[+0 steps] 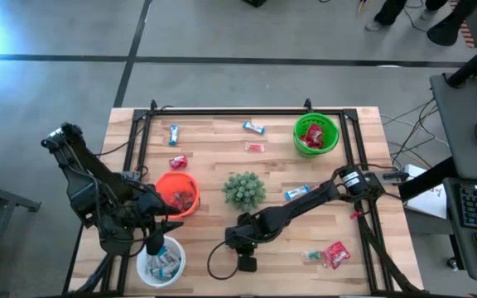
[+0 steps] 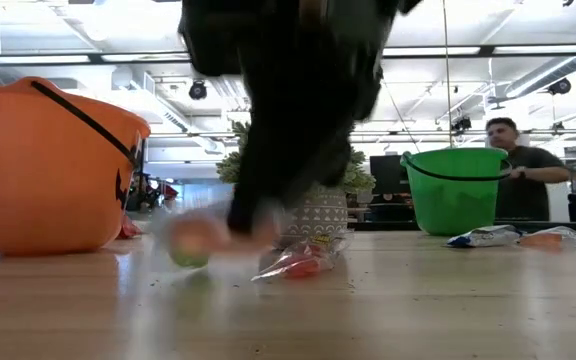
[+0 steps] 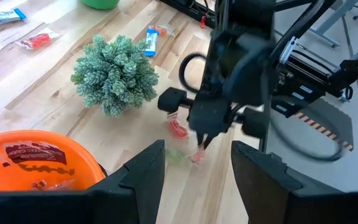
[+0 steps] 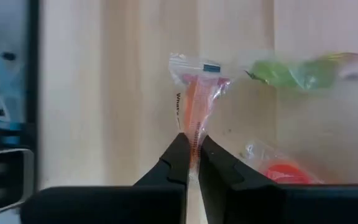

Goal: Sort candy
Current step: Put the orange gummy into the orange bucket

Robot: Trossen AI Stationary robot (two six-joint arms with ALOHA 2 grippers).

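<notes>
Candy lies scattered on the wooden table [image 1: 214,157]: blue-and-white bars [image 1: 253,127], red packets [image 1: 335,254]. My right gripper [image 4: 192,144] is down at the table's near middle [image 1: 240,248], shut on a clear-wrapped orange-pink candy [image 4: 196,93]. A green candy [image 4: 297,71] and a red one [image 4: 281,169] lie on the wood beside it. My left gripper [image 3: 197,174] hangs open with nothing between its fingers, above the white bowl [image 1: 160,263] at the near left. My right gripper pinches the candy's wrapper at its near end [image 4: 195,132] between its two fingertips. The fingers slant down from the table's right side and lie along the packet, which sticks out past them. Whether its far end rests on the wood I cannot tell.
An orange bowl [image 1: 178,192] with red packets stands left of a spiky green plant [image 1: 243,189]. A green bowl [image 1: 315,134] sits at the far right. The white bowl holds blue-and-white bars. A person [image 2: 518,170] stands beyond the table.
</notes>
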